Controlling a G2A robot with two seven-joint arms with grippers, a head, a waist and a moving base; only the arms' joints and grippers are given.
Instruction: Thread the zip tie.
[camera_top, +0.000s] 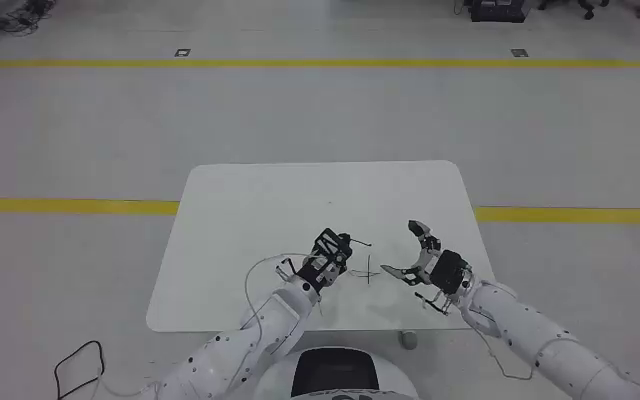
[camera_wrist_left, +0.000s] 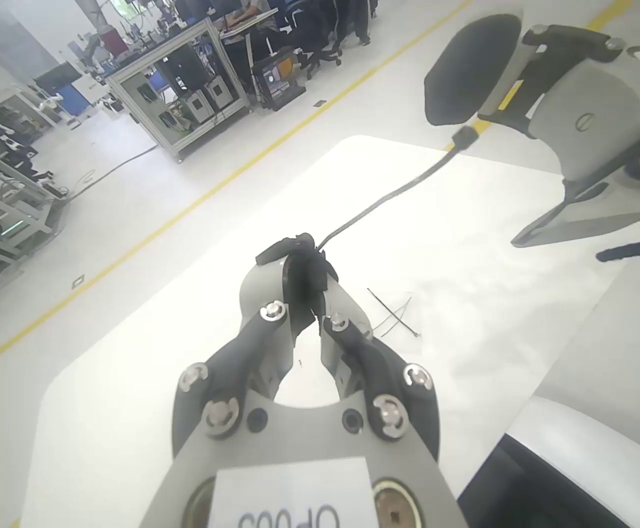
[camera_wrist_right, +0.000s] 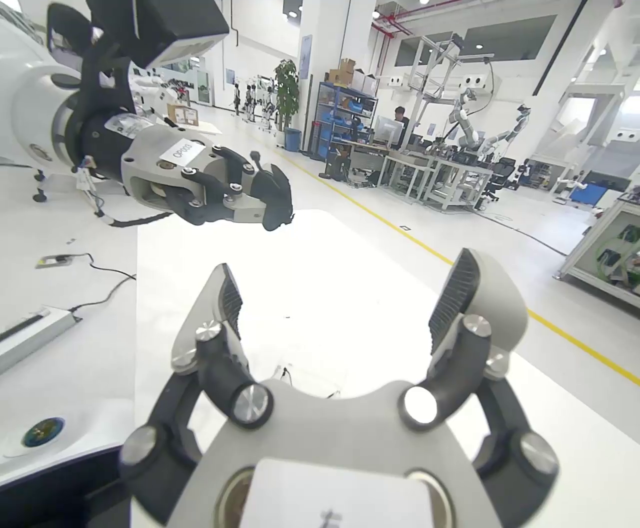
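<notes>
Setting: robotics lab or test hall with an open industrial floor.
Floor: pale and glossy; yellow lines (camera_top: 320, 63) cross the upper and middle frame of the top view, with small square markers (camera_top: 182, 52) near the upper edge.
Work surface: one white table (camera_top: 250, 200), centre of the top view, standing alone.
Background, left wrist view: aluminium-frame rack (camera_wrist_left: 170, 95) of boxed electronics, office chairs (camera_wrist_left: 325, 52), floor cable (camera_wrist_left: 115, 162).
Background, right wrist view: blue shelving (camera_wrist_right: 345, 115) with boxes, framed test benches (camera_wrist_right: 440, 180), other robot arms (camera_wrist_right: 467, 125), potted plant (camera_wrist_right: 286, 90).

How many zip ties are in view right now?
3. One zip tie is clamped in the left tool, its strap pointing toward the open right tool; two crossed zip ties lie on the table between the arms. Another thin one may hide there.
</notes>
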